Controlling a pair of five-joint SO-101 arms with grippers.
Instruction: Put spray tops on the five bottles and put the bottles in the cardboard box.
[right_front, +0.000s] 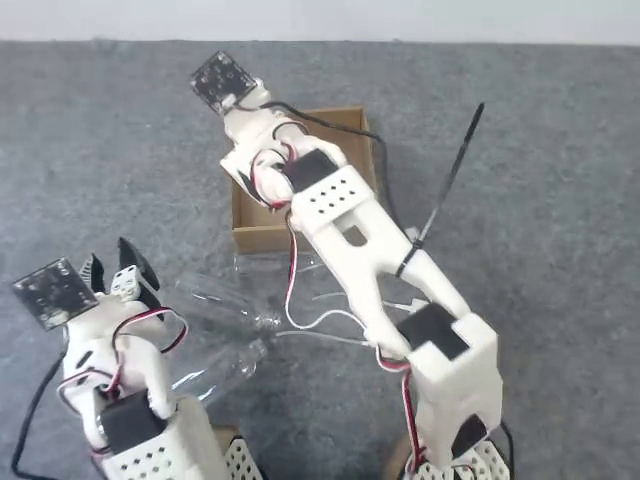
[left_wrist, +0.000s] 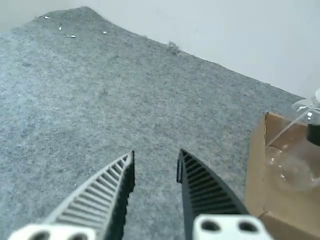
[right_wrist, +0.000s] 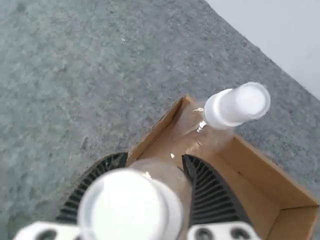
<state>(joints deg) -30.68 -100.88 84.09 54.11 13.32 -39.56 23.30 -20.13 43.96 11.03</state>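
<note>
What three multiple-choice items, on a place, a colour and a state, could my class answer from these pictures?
1. What colour is the carpet? A red; B green; C grey.
2. Where is the right claw? A resting on carpet; B above the cardboard box; C beside the left arm's base.
3. How is the left claw? A open, empty; B shut on a bottle; C shut on a flap.
Answers: 1 C, grey all over. 2 B, the box lies under its clear bottle. 3 A, spread with nothing between.
</note>
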